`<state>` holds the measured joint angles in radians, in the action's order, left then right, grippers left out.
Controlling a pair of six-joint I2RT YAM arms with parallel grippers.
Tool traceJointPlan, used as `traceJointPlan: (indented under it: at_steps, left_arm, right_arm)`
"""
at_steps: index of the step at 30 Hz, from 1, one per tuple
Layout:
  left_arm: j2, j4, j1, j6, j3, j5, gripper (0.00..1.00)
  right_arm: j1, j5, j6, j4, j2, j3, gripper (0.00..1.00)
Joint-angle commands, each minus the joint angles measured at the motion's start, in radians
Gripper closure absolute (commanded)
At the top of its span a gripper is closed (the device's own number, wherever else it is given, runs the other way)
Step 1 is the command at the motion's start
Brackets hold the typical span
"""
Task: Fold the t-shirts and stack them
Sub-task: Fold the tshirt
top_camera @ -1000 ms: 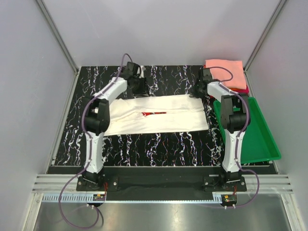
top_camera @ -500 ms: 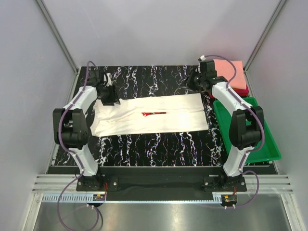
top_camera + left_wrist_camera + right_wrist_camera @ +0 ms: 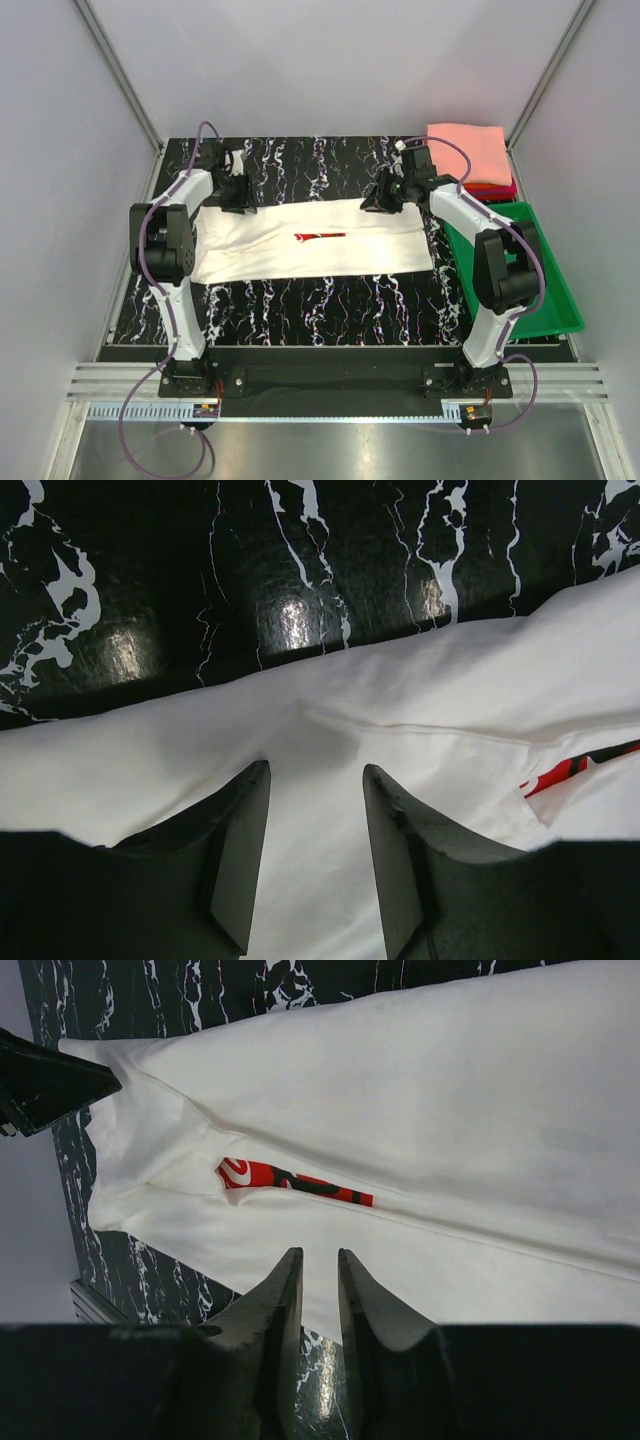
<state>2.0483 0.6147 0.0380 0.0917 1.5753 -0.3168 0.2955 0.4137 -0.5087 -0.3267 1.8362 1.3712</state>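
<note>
My left gripper (image 3: 316,775) hangs over the far edge of the cream-white t-shirt (image 3: 300,250), its two dark, wedge-shaped fingers spread apart with nothing between them. Directly below the gap the soft cotton rises in a low crease, and a thin seam line runs away to the right. Just beyond my fingertips the cloth ends and the table (image 3: 330,300) shows, glossy black with white marble veining and two bright glints of light. My right gripper (image 3: 319,1255) hovers above the same shirt near its other end, its smooth black fingers only narrowly parted and pinching nothing. Ahead of those fingers the cloth stretches out as a long, flat band with folded-in edges, matte and lightly wrinkled. The red print (image 3: 290,1182) peeks out of a fold as a thin strip a little way in front of the tips. Past my right gripper, on its outer side, a square salmon-pink tee (image 3: 468,150) lies folded on top of a red tee (image 3: 497,187). The green tray (image 3: 540,290), hard plastic with a raised rim, sits beside that arm.
</note>
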Motion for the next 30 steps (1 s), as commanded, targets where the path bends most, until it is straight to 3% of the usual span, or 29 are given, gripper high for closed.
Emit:
traceJointPlan:
  at_steps: [1,12,15,16,21,30]
  left_arm:
    - [0.006,-0.026,-0.004,-0.043,0.058,-0.002,0.53]
    - [0.065,-0.024,0.007,-0.044,0.097,-0.008,0.53]
    - [0.067,-0.020,0.010,-0.044,0.109,-0.007,0.55]
    - [0.069,-0.018,0.011,-0.044,0.114,-0.007,0.57]
    - [0.058,-0.007,0.022,-0.020,0.138,-0.045,0.98]
    - [-0.048,-0.009,0.066,0.042,0.072,-0.090,1.00]
  right_arm:
    - [0.004,0.022,0.021,0.037,-0.069,-0.001,0.72]
    - [0.062,0.043,0.022,0.044,0.014,0.083,0.69]
    - [0.092,0.073,0.041,0.054,0.072,0.149,0.64]
    - [0.102,0.076,0.044,0.054,0.108,0.169,0.61]
    - [0.159,0.082,0.029,0.054,0.231,0.310,0.58]
    - [0.235,0.157,0.030,0.115,0.461,0.517,0.53]
